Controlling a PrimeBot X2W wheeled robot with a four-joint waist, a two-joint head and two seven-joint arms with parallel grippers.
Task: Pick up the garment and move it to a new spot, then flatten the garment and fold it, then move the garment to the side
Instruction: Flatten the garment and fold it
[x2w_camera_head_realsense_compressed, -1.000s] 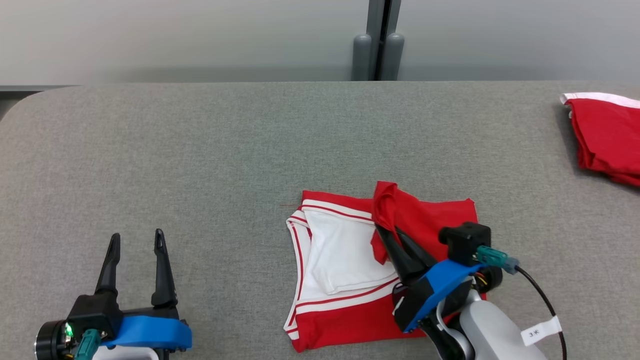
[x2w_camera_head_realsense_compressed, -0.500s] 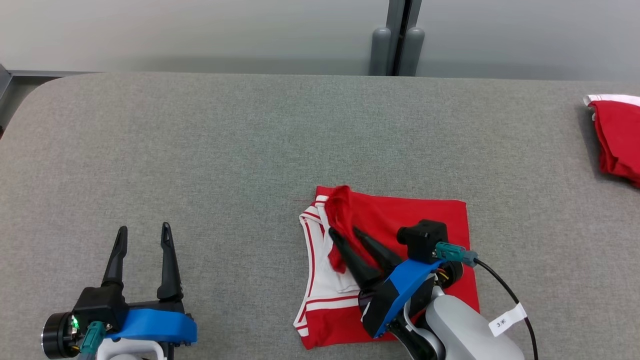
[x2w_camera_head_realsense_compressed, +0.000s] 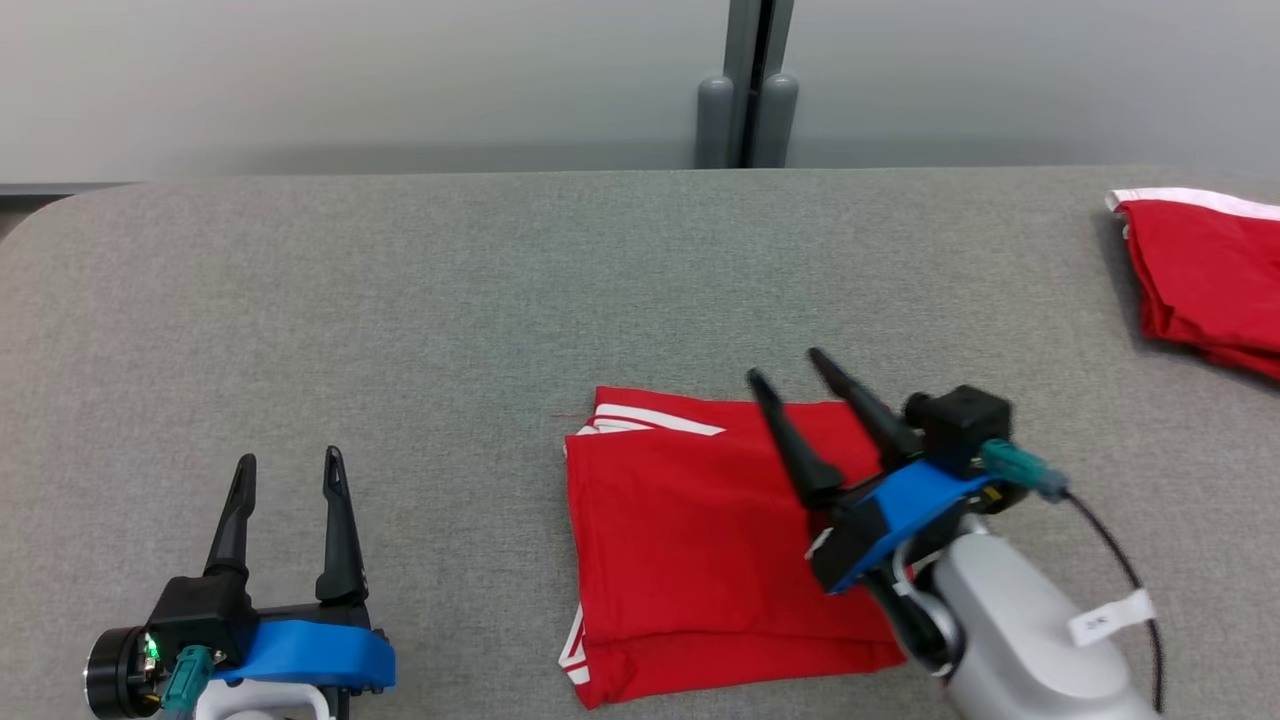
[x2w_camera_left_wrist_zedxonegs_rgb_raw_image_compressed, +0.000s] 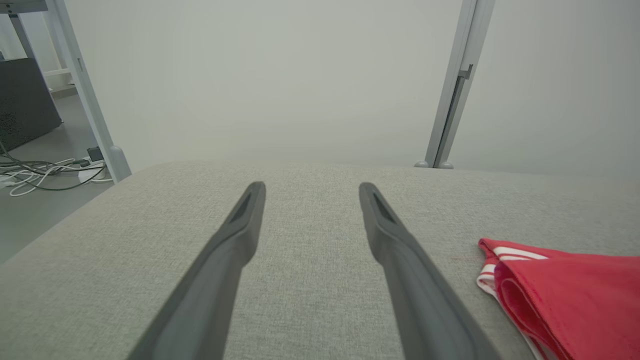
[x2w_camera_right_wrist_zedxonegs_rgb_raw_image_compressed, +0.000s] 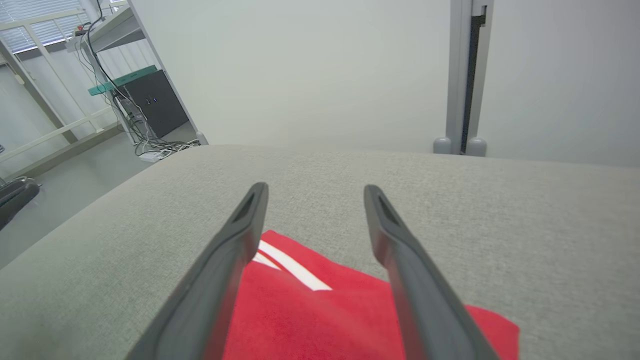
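Now the right pincer (x2w_camera_head_realsense_compressed: 785, 364) stands with its two long dark fingers apart and nothing between them. It is poised over the far right corner of the red folded cloth garment with white stripes (x2w_camera_head_realsense_compressed: 690, 540), fingertips pointing toward the far edge of the worktop. In the right wrist view the same pincer (x2w_camera_right_wrist_zedxonegs_rgb_raw_image_compressed: 315, 186) is spread wide, with the garment (x2w_camera_right_wrist_zedxonegs_rgb_raw_image_compressed: 320, 320) lying below and between the fingers and a white stripe showing by the left one.

The garment lies flat as a neat rectangle near the front middle of the grey fabric-covered worktop (x2w_camera_head_realsense_compressed: 400, 300), its white-striped edges at the far left corner and along the near left side.

Well to the left, the left pincer (x2w_camera_head_realsense_compressed: 288, 457) rests near the front edge, its fingers also apart and empty. In its wrist view, that pincer (x2w_camera_left_wrist_zedxonegs_rgb_raw_image_compressed: 311, 186) has the garment (x2w_camera_left_wrist_zedxonegs_rgb_raw_image_compressed: 575, 295) off to its right.

A second red cloth piece with a white band (x2w_camera_head_realsense_compressed: 1210, 280) sits at the worktop's far right edge, and a grey upright post (x2w_camera_head_realsense_compressed: 748, 90) rises behind the worktop.
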